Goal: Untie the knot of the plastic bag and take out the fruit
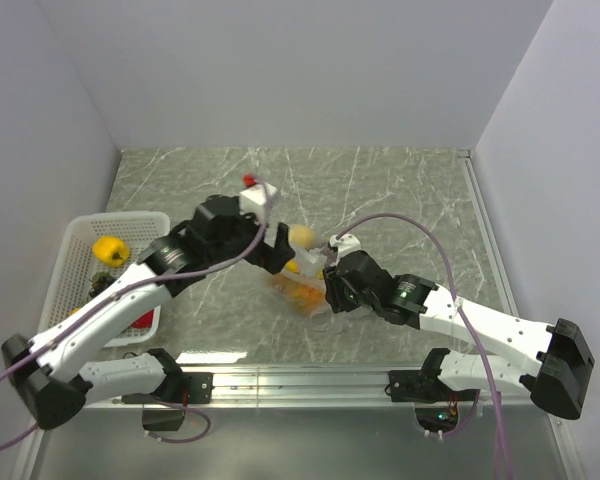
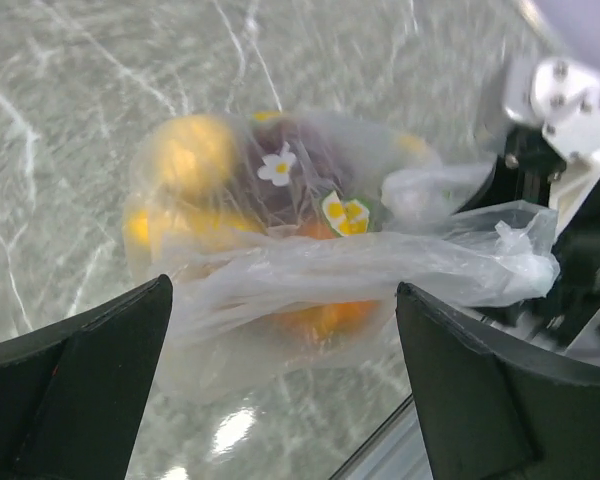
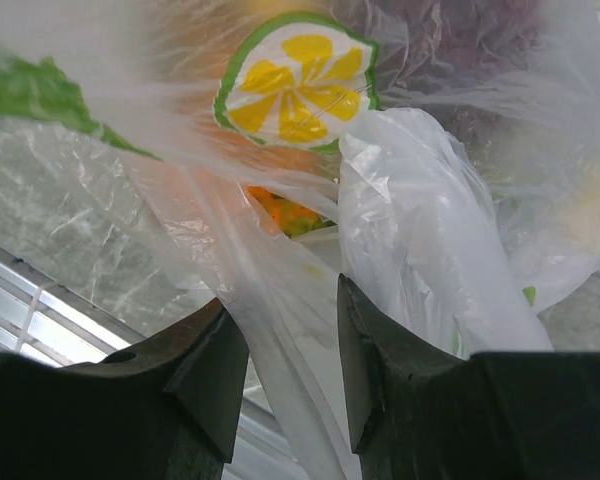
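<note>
Left wrist view shows fruit [image 2: 190,150] blurred behind the plastic bag [image 2: 310,275].

Thin, crinkly clear plastic bag [image 2: 380,265] — glossy — on a polished marble-look table [image 1: 400,190].

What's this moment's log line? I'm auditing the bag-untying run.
left hand open, over plastic bag | right hand narrowed, bag film between fingers, grip unclear | fruit inside bag
</note>
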{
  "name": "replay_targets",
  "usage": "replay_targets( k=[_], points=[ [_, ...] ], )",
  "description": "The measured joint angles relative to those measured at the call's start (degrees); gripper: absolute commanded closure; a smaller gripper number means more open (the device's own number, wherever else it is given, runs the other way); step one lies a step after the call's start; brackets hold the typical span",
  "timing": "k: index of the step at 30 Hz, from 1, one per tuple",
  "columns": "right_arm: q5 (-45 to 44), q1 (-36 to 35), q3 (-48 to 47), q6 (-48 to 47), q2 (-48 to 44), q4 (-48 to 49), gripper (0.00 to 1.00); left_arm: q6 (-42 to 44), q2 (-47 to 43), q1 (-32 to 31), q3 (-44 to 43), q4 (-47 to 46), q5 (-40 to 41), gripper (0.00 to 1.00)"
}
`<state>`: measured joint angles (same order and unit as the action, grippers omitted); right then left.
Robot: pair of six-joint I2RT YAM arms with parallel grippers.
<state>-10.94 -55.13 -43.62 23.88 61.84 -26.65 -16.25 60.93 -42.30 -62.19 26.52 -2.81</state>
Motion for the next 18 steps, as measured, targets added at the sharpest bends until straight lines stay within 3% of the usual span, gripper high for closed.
replay_targets(
  k=[6,11,14,15,16,17,18],
  points=[
    [0.0,0.0,0.0,-1.1,-0.3,0.0,0.54,13.2,12.8,-5.2,-5.9,5.5,-1.0,0.01],
    [0.0,0.0,0.0,-1.3,-1.0,0.0,0.54,19.2,17.7,-6.8,-6.4,7.6,-1.0,0.01],
    [0.1,0.0,0.0,-1.3,-1.0,0.1,0.54,20.9,18.5,-6.8,-6.4,7.4,-0.7,0.23],
    [0.1,0.0,0.0,-1.3,-1.0,0.1,0.55,21.0,18.7,-6.8,-6.4,7.1,-0.3,0.39],
    [0.1,0.0,0.0,-1.2,-1.0,0.3,0.55,20.7,18.9,-6.8,-6.4,6.6,0.1,0.47],
    [0.1,0.0,0.1,-1.2,-1.0,0.5,0.55,20.3,19.3,-6.8,-6.3,5.8,0.9,0.63],
    [0.1,0.0,0.2,-1.2,-1.0,0.7,0.55,19.2,19.6,-6.8,-6.0,4.7,2.5,0.72]
  ],
)
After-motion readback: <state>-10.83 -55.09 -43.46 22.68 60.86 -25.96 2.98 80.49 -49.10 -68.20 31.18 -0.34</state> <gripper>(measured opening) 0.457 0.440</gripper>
